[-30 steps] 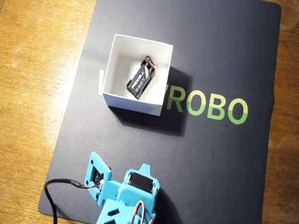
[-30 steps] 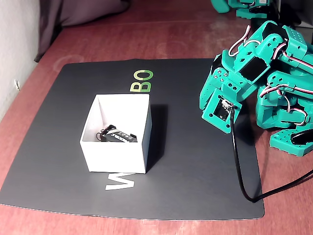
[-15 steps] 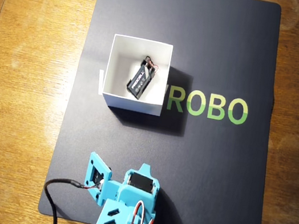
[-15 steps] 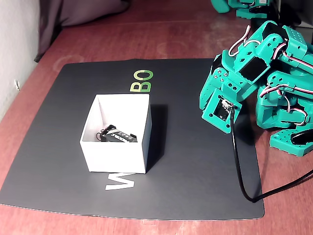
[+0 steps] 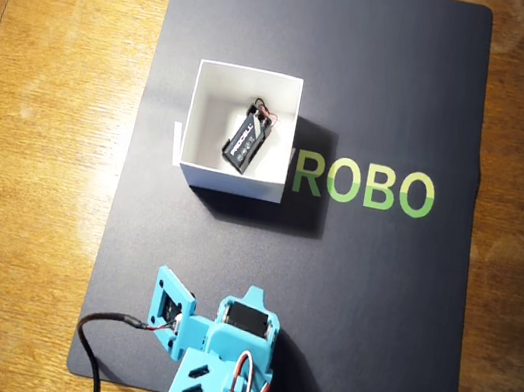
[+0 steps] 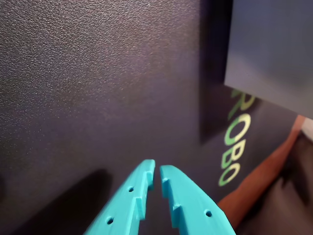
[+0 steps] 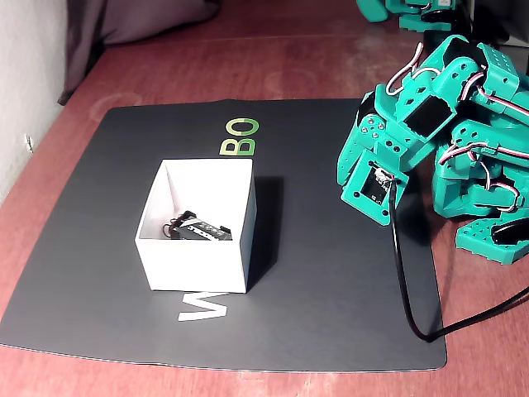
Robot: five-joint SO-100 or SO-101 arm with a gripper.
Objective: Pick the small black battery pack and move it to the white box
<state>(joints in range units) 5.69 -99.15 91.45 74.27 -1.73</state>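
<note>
The battery [image 5: 249, 140] is a small black block with white lettering along its top face and thin red and black wires curling off its upper end. In the overhead view it lies slanted inside the box [image 5: 194, 118], toward the right wall, in the upper middle of the frame. In the fixed view the battery [image 7: 203, 229] sits low on the floor of the box [image 7: 194, 260], close to the near wall, left of center. The box is a square of thin white paper standing on a black mat [image 5: 364, 306] printed with green letters.

The arm [image 5: 213, 360] is folded at the bottom edge of the overhead view, well apart from the box and below it. In the fixed view the arm [image 7: 430, 124] is bunched at the right edge, far from the box.

In the wrist view the gripper [image 6: 157, 172] enters from the bottom edge, its teal fingers [image 6: 188, 200] nearly together with only a thin slit between the tips, holding nothing and hanging over bare mat [image 6: 98, 88].
</note>
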